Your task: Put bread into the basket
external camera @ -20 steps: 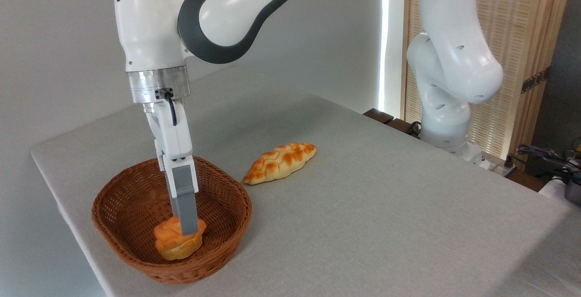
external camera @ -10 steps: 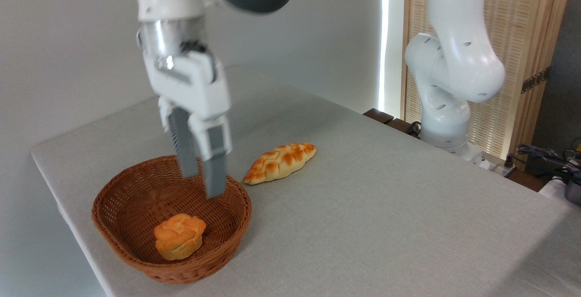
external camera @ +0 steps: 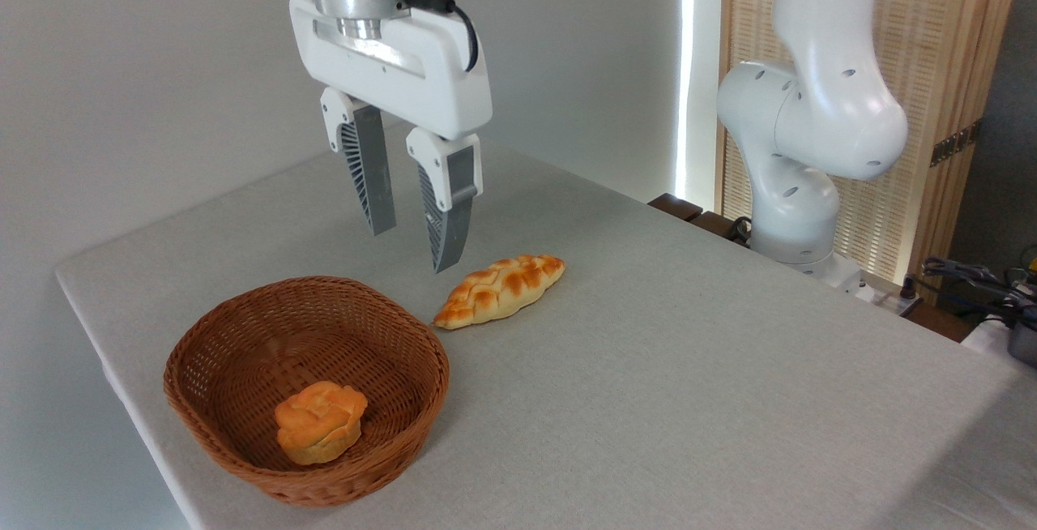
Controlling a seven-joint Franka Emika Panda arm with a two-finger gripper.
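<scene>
The bread (external camera: 318, 421), a small round orange-golden bun with a lumpy top, lies inside the brown wicker basket (external camera: 211, 416), toward its front right. My gripper (external camera: 413, 248) hangs open and empty well above the table, above and behind the basket's far right rim, clear of the bun.
A longer braided, toasted loaf (external camera: 498, 289) lies on the grey table (external camera: 689, 368) just right of the basket. The arm's white base (external camera: 798, 190) stands at the back right. Cables and dark items lie at the far right edge.
The gripper let go of the bun in the basket, then rose and moved right and back, turning as it went. The bun stays where it was left.
</scene>
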